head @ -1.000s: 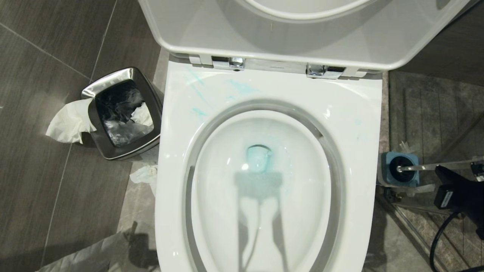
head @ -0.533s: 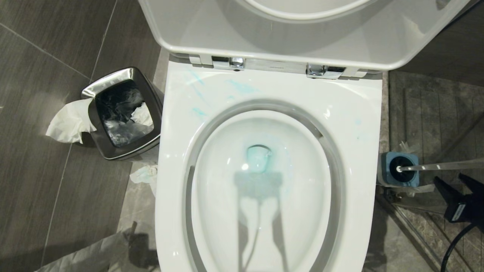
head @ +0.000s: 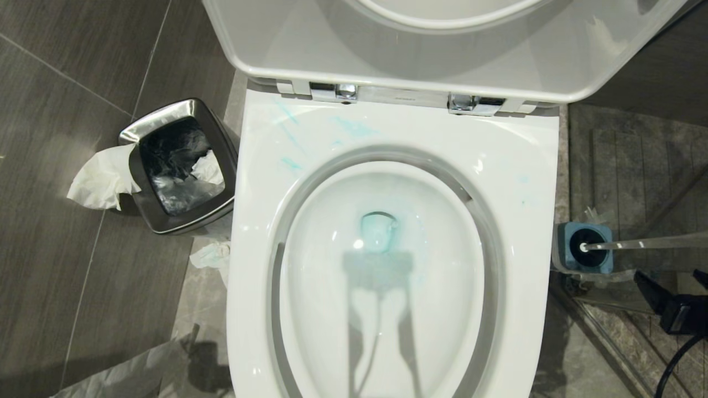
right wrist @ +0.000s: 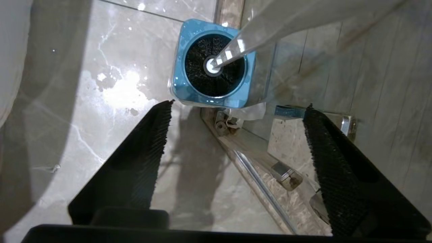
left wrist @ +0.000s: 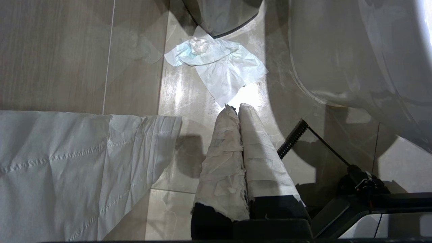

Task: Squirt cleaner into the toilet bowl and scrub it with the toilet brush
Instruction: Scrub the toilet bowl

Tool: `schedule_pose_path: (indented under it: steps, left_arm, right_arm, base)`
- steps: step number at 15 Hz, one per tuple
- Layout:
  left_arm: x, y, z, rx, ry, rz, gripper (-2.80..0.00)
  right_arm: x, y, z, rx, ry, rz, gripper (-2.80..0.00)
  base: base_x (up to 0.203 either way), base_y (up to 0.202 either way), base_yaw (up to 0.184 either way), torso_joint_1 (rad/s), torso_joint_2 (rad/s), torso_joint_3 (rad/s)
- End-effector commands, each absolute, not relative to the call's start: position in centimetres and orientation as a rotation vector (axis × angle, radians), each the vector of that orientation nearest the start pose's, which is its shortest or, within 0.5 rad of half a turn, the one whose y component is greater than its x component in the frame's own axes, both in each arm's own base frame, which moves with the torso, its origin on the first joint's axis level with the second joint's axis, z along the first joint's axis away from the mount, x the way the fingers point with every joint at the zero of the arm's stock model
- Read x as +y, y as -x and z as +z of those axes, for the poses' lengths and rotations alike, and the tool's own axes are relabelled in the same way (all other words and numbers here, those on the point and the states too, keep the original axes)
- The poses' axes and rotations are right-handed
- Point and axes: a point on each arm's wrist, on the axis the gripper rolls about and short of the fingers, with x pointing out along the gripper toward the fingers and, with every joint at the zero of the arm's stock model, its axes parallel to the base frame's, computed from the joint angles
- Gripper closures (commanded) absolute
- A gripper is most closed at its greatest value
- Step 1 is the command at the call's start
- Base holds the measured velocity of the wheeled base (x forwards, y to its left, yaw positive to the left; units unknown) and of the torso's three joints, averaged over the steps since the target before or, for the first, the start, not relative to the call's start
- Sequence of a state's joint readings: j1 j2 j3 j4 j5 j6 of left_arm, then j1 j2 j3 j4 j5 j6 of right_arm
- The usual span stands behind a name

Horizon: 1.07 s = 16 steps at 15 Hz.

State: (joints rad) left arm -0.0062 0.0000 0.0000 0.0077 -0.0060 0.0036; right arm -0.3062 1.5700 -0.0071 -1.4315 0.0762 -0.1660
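The right hand [right wrist: 236, 125] is spread wide with nothing in it, both black ribbed fingers [right wrist: 145, 158] apart from everything and hanging over the wet marble floor [right wrist: 84, 111]. Just ahead of its fingertips sits the toilet brush [right wrist: 233, 54], parked in its square blue-topped holder [right wrist: 184, 84], black bristles filling the round hole and the clear handle leaning away over the hand. In the head view you only catch the right hand [head: 677, 296] at the far right edge, just below the brush handle [head: 652, 242] and near the holder [head: 567, 251], not touching either. The toilet bowl [head: 514, 182] is off to the hand's left with seat and lid up; the cleaner [head: 354, 128] shows as thin turquoise smears on the back rim near the chrome hinges [head: 338, 92], plus tinted water down at the drain. The left hand [left wrist: 235, 109] is pressed closed, fingers wrapped in whitish paper, pointing at a crumpled tissue [left wrist: 216, 67] on the floor, with a big paper sheet [left wrist: 67, 162] beside it. Further left of the bowl there's a steel waste bin [head: 213, 132] with tissue hanging over its edge.
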Motion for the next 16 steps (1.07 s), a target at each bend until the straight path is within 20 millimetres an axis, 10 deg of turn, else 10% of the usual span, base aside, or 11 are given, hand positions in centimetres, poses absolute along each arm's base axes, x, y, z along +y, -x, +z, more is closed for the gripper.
schedule_pose_path:
  steps: [1, 8, 16]
  left_arm:
    - [0.0, 2.3, 7.4, 0.011, -0.003, -0.012, 0.00]
    - [0.0, 2.3, 7.4, 0.011, -0.003, -0.012, 0.00]
    - [0.0, 2.3, 7.4, 0.011, -0.003, -0.012, 0.00]
  right_arm:
    - [-5.6, -18.0, 11.1, 0.151, 0.134, -0.222, -2.80]
    - [-7.0, -22.4, 13.2, 0.017, 0.161, -0.193, -2.80]
    - [-7.1, -23.2, 14.4, -0.094, 0.028, -0.109, -2.80]
  base:
    - [0.000, 0.000, 0.000, 0.000, 0.00, 0.000]
    - [0.000, 0.000, 0.000, 0.000, 0.00, 0.000]
    - [0.000, 0.000, 0.000, 0.000, 0.00, 0.000]
